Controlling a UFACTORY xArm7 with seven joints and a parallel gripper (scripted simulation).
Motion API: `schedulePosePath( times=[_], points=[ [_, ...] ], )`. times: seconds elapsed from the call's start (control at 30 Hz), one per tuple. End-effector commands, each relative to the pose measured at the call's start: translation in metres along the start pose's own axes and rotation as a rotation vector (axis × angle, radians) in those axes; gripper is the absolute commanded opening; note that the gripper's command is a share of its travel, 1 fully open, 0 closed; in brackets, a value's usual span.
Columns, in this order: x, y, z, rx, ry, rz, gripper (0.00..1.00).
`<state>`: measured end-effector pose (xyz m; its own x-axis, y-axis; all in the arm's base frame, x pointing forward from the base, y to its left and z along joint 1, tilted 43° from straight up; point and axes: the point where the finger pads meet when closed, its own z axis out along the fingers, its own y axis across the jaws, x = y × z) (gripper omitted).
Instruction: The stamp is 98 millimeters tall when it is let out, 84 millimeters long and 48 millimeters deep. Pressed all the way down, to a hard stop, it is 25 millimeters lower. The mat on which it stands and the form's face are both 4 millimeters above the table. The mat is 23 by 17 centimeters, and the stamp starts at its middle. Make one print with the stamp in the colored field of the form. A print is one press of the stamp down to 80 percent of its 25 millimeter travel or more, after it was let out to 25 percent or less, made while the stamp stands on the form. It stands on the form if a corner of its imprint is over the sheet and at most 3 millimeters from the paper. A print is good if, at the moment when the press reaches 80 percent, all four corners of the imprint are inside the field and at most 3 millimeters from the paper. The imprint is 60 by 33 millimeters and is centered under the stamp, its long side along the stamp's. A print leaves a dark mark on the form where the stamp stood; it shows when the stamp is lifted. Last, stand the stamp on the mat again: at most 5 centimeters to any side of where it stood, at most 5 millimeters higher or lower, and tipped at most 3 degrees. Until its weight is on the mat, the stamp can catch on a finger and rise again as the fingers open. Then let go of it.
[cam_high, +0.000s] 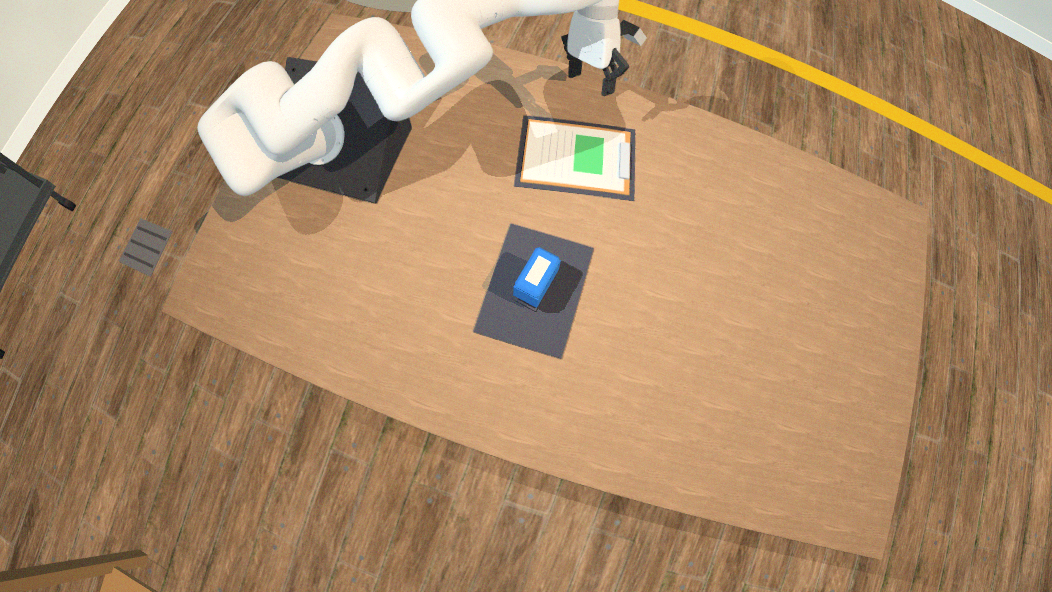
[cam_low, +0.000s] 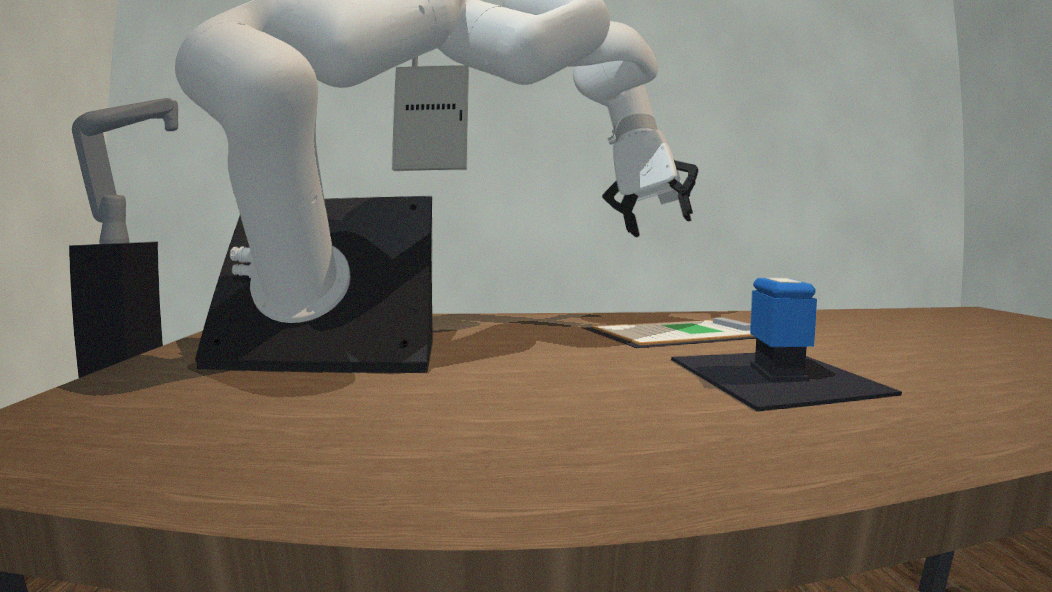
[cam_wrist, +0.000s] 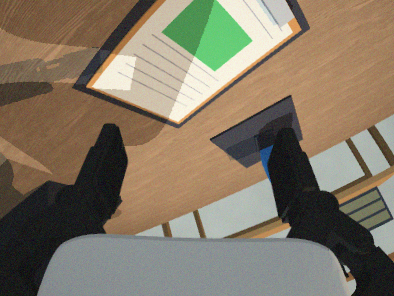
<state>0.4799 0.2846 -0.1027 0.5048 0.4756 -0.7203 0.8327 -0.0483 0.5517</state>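
Fingers (cam_low: 654, 208) spread wide, holding nothing — stamp (cam_high: 536, 276) upright on mat (cam_high: 514, 323); form (cam_high: 548, 150) unmarked.

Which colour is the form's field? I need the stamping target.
Green field, partly shadowed, on the form. It shows best in the wrist view.

one stamp (cam_high: 536, 275), one mat (cam_high: 514, 323), one form (cam_high: 544, 154)

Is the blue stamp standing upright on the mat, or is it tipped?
Upright. The stamp stands level on its dark base at the middle of the mat; the open gripper hangs well off to the side of it.
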Motion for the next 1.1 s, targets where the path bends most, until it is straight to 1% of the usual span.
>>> schedulePosePath(
  times=[0.0, 0.6, 0.7, 0.77, 0.83, 0.87, 0.97, 1.0, 1.07],
  points=[
    [0.000, 0.001, -0.003, 0.000, 0.005, 0.002, 1.00],
    [0.000, 0.003, -0.002, 0.001, 0.006, 0.001, 1.00],
    [-0.007, 0.018, 0.000, 0.017, 0.012, -0.017, 1.00],
    [-0.018, 0.042, 0.005, 0.041, 0.024, -0.043, 1.00],
    [-0.034, 0.070, 0.014, 0.075, 0.043, -0.081, 1.00],
    [-0.037, 0.074, 0.015, 0.075, 0.043, -0.081, 1.00],
    [-0.037, 0.074, 0.015, 0.075, 0.043, -0.081, 1.00],
    [-0.050, 0.092, 0.021, 0.094, 0.056, -0.103, 1.00],
    [-0.050, 0.092, 0.021, 0.094, 0.056, -0.103, 1.00]
  ],
)
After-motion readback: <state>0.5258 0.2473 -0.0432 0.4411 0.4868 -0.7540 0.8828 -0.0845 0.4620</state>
